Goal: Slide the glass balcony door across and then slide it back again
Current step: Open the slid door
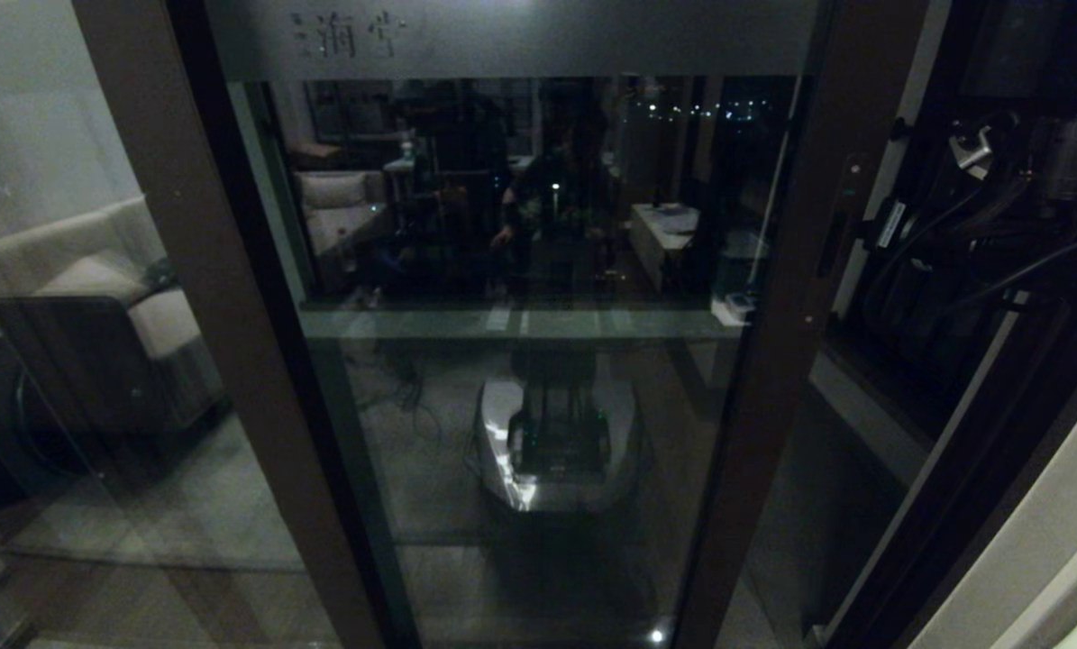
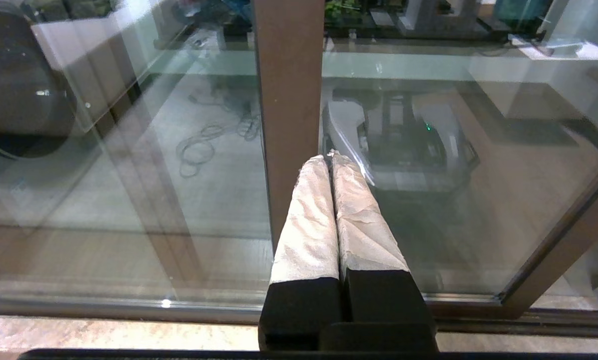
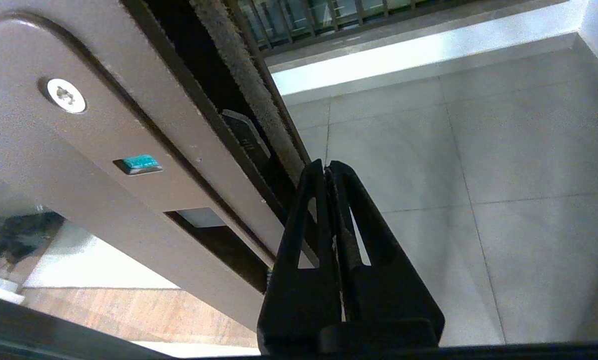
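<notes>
The door (image 1: 538, 361) fills most of the head view: a tall glass pane in a dark brown metal frame, with a frosted band (image 1: 511, 36) across the top at 12 o'clock bearing faint characters. Its handle-side stile (image 1: 772, 342) runs from 1 o'clock down toward 5 o'clock, and the other stile (image 1: 223, 315) from 11 o'clock toward 7 o'clock. A slim black recessed handle (image 1: 834, 239) sits on the stile at about 3 o'clock. The door stands partly open: the right wrist view shows its stile edge (image 3: 128, 165) with balcony tiles beyond.
</notes>
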### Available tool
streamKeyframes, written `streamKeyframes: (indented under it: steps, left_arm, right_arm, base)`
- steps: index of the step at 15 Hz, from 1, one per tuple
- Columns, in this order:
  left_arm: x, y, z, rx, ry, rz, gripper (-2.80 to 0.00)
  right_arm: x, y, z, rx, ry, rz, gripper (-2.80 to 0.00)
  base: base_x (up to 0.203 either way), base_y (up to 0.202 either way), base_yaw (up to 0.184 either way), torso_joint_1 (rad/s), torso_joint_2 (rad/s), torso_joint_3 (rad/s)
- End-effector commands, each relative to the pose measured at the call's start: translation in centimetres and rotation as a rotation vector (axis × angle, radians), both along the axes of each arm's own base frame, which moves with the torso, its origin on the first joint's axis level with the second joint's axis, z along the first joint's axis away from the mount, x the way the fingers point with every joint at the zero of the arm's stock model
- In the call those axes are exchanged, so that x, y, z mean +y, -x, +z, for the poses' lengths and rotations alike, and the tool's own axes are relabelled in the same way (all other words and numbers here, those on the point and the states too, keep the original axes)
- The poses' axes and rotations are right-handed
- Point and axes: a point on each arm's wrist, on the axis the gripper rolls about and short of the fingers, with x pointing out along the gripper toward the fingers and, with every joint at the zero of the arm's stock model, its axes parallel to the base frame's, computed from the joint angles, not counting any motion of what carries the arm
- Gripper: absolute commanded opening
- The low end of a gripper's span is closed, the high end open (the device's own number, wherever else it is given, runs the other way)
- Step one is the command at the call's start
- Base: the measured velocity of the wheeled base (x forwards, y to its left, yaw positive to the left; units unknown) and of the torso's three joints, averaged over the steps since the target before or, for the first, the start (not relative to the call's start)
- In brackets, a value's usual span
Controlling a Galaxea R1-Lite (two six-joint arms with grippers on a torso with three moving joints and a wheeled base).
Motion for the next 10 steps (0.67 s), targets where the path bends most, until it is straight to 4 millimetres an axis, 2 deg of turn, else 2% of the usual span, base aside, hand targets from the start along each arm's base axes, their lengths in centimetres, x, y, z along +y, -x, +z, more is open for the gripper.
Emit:
streamKeyframes:
  steps: [1,3,10]
  left_arm:
    - [0.0,0.0,0.0,0.000,-0.001,0.000,-2.80]
    - [0.0,0.0,0.0,0.000,-0.001,0.000,-2.80]
    - [0.0,0.0,0.0,0.000,-0.001,0.000,-2.80]
  right_arm:
    - [0.8,-0.2,-0.2,0.004,-0.003,0.026,-2.80]
    - [1.8,-0.3,-0.4,0.012,-0.004,0.049,-2.80]
    - [2.1,-0.8,-1.0,0.025,-0.004,0.055,-2.80]
  base:
    - [0.000,0.000,0.000,0.000,0.00,0.000]
    - [0.000,0.000,0.000,0.000,0.00,0.000]
    - [0.000,0.000,0.000,0.000,0.00,0.000]
